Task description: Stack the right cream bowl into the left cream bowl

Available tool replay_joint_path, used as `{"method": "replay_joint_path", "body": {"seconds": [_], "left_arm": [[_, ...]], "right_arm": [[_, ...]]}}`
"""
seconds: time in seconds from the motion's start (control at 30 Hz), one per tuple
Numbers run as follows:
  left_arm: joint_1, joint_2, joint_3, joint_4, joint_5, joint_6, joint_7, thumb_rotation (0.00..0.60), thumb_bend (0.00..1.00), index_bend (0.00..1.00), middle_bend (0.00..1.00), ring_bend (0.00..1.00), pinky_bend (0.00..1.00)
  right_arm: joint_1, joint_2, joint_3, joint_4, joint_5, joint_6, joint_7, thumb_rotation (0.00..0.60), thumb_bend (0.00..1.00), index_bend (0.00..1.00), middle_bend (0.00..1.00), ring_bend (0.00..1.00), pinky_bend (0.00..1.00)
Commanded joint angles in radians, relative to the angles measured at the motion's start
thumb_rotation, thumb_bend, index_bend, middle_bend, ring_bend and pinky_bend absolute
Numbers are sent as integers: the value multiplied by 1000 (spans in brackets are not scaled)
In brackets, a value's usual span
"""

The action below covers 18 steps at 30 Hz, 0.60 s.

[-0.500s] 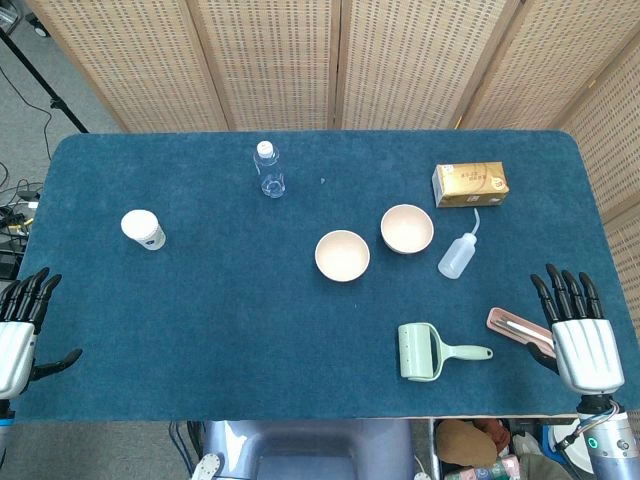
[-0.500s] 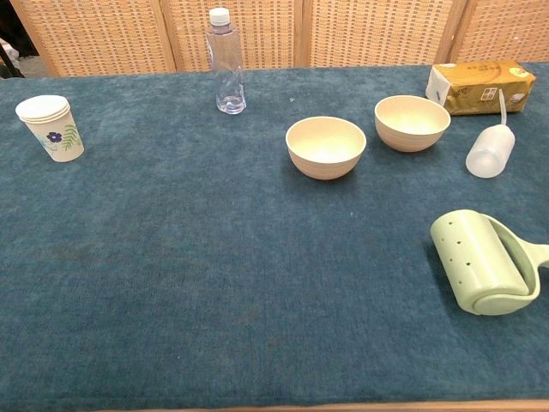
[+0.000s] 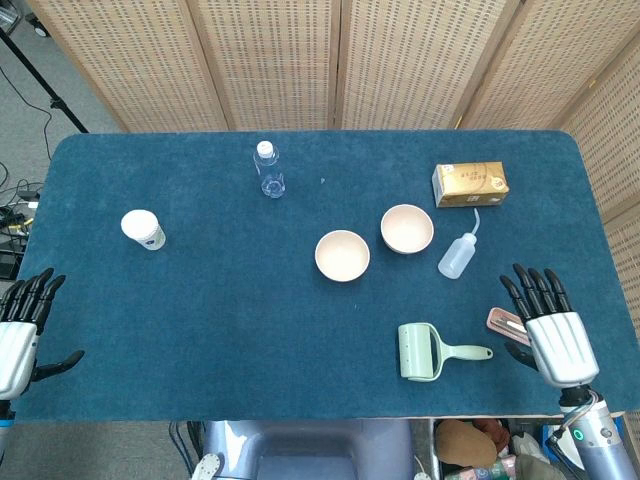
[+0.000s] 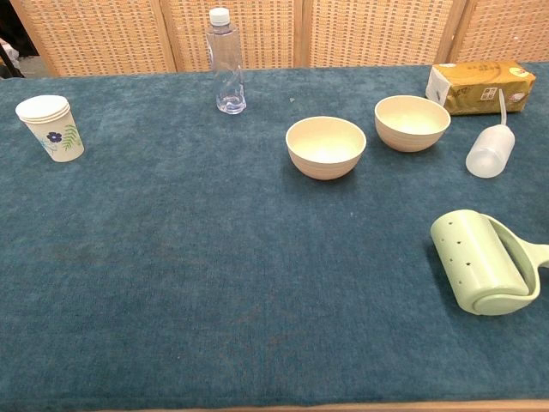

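Two cream bowls stand upright and apart near the table's middle: the left cream bowl (image 3: 342, 255) (image 4: 326, 147) and the right cream bowl (image 3: 407, 229) (image 4: 412, 122), both with nothing in them. My right hand (image 3: 548, 327) hovers at the table's near right edge, fingers spread and holding nothing, well to the right of and nearer than the bowls. At the near left edge my left hand (image 3: 20, 328) is also open and spread. The chest view shows neither hand.
A white squeeze bottle (image 3: 458, 253) lies just right of the right bowl, with a gold tissue box (image 3: 471, 185) behind it. A green lint roller (image 3: 430, 352) and a pink case (image 3: 510, 325) lie near my right hand. A clear bottle (image 3: 269, 170) and paper cup (image 3: 144, 229) stand left.
My right hand has moved left and forward, over the pink case. The left hand has barely shifted. Bowls are unmoved.
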Motion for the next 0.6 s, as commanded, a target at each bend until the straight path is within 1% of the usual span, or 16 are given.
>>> {"method": "replay_joint_path", "body": {"seconds": [0.03, 0.13, 0.23, 0.33, 0.47, 0.6], "left_arm": [[-1, -4, -4, 10, 9, 8, -8, 600, 0, 0, 0, 0, 0], [-1, -4, -4, 11, 9, 10, -12, 600, 0, 0, 0, 0, 0], [-3, 0, -4, 10, 4, 2, -18, 600, 0, 0, 0, 0, 0], [-7, 2, -5, 8, -2, -7, -19, 600, 0, 0, 0, 0, 0], [-13, 5, -9, 6, -12, -17, -15, 600, 0, 0, 0, 0, 0], [-14, 6, -15, 7, -22, -18, -12, 600, 0, 0, 0, 0, 0]], "right_arm": [[64, 5, 18, -10, 8, -85, -11, 600, 0, 0, 0, 0, 0], [104, 3, 36, -25, 15, -134, -28, 600, 0, 0, 0, 0, 0], [174, -8, 66, -65, 46, -231, -32, 600, 0, 0, 0, 0, 0], [242, -33, 100, -86, 93, -323, -65, 600, 0, 21, 0, 0, 0], [335, -113, 156, -48, 192, -422, -130, 600, 0, 128, 43, 0, 0], [388, -170, 178, 21, 257, -481, -167, 600, 0, 197, 105, 11, 0]]}}
